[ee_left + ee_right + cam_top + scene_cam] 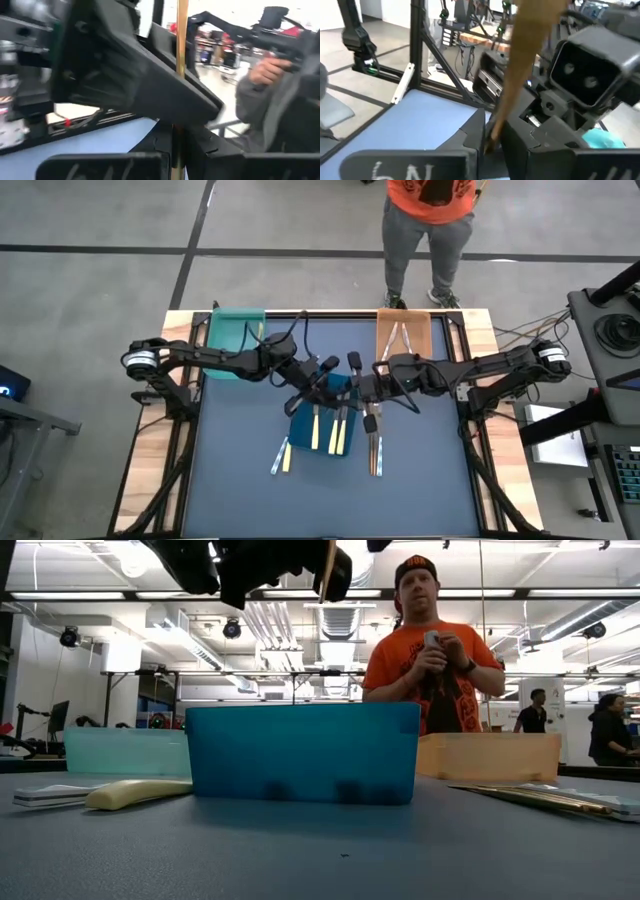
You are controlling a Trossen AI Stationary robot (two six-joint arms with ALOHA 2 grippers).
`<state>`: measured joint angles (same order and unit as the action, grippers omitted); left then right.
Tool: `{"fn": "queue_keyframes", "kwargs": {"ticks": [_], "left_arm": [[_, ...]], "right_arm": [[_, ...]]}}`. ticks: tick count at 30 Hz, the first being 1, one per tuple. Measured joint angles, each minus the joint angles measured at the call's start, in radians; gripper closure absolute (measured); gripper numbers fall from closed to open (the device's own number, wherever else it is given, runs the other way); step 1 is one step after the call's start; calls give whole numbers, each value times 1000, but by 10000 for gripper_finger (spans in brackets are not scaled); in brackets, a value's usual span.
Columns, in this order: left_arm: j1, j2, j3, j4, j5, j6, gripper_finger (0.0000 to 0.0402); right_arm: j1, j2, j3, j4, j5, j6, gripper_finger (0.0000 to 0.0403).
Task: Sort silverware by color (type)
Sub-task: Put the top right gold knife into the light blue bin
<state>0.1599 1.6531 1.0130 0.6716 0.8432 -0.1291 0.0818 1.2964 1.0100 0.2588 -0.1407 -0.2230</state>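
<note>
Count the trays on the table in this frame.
3: a teal tray at the table's far left corner, an orange tray at its far right, and a blue tray at the centre, partly covered by both grippers. None appears fully hidden.

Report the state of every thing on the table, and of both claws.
left claw: shut on the gold-handled utensil, above the blue tray.
right claw: at the same utensil.
blue tray: holds cream-handled utensils.
orange tray: holds silvery utensils.
teal tray: contents unclear.
loose utensils: lying flat on the table.
</note>
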Motion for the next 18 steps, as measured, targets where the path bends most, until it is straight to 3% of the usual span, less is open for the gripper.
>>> {"fn": "queue_keyframes", "kwargs": {"ticks": [10,18], "left_arm": [[2,-29,-2,-22,-57,-48,397],[45,-116,-9,-209,-144,-36,397]], "right_arm": [[-18,-12,0,-13,20,2,307],[-20,-73,0,-62,162,16,275]]}}
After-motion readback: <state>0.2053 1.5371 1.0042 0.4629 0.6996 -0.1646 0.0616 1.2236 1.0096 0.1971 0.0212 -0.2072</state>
